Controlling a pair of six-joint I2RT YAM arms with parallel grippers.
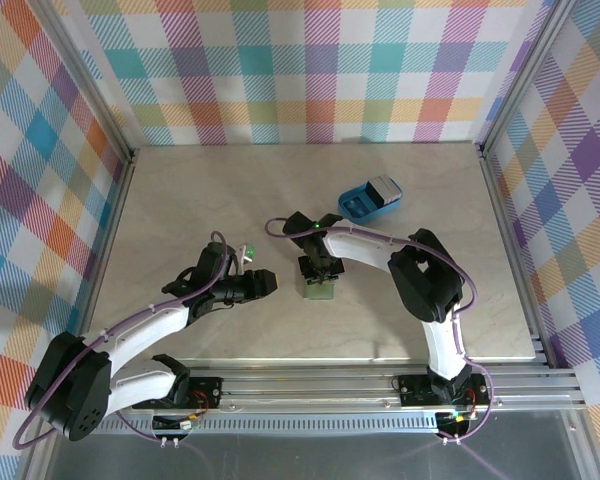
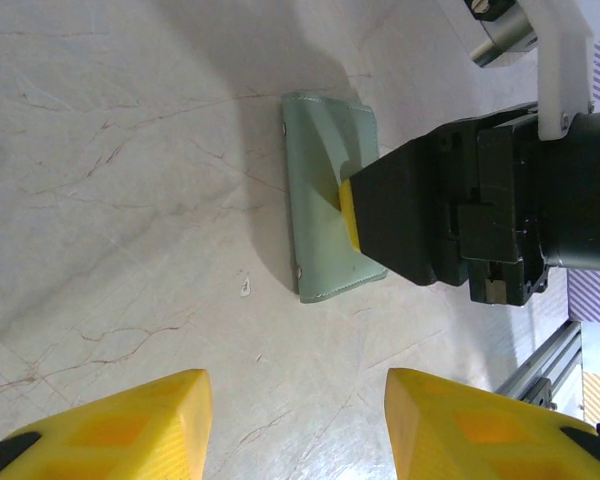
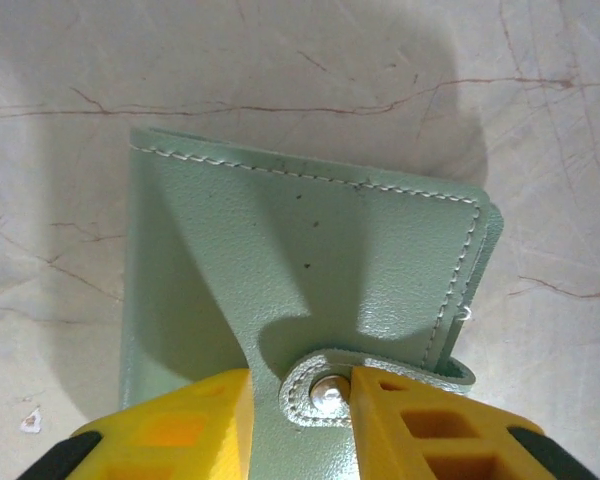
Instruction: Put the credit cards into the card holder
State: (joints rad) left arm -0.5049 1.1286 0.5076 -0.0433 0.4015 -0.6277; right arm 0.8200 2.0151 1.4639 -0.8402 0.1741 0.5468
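Near the middle of the tabletop (image 1: pixel 180 200), the green wallet (image 1: pixel 320 292) lies flat, and the right pincer (image 1: pixel 319 272) stands right over it, yellow fingers (image 3: pixel 430 425) still apart and closing at the wallet's snap tab (image 3: pixel 325 390). Just left of the wallet, approx. level w/ it, the left pincer (image 1: pixel 263 283) hangs spread w/ nothing between its tips and bare tabletop under it. Toward the far right, well apart from the wallet, a blue tray (image 1: pixel 355 208) holds a grey-white card (image 1: pixel 386 187).
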